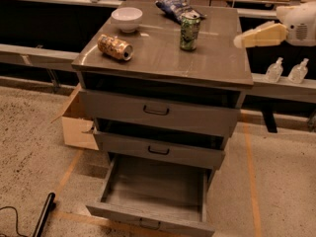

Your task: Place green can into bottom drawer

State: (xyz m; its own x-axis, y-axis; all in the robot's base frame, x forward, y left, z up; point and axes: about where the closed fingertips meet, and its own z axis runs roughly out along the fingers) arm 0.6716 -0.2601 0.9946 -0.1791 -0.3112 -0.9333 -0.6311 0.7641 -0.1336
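The green can (189, 31) stands upright on the top of the grey cabinet (217, 65), toward the back right. The bottom drawer (155, 187) is pulled out toward me and its inside is bare. My gripper (256, 35) is cream-coloured and comes in from the right edge. It hovers at the cabinet's right side, about level with the can and clearly to the right of it, touching nothing.
A gold-tan can (115, 47) lies on its side at the left of the top. A white bowl (127, 19) and a blue snack bag (173, 6) sit at the back. A cardboard box (76, 120) stands left of the cabinet. Two clear bottles (274, 70) stand on the right ledge.
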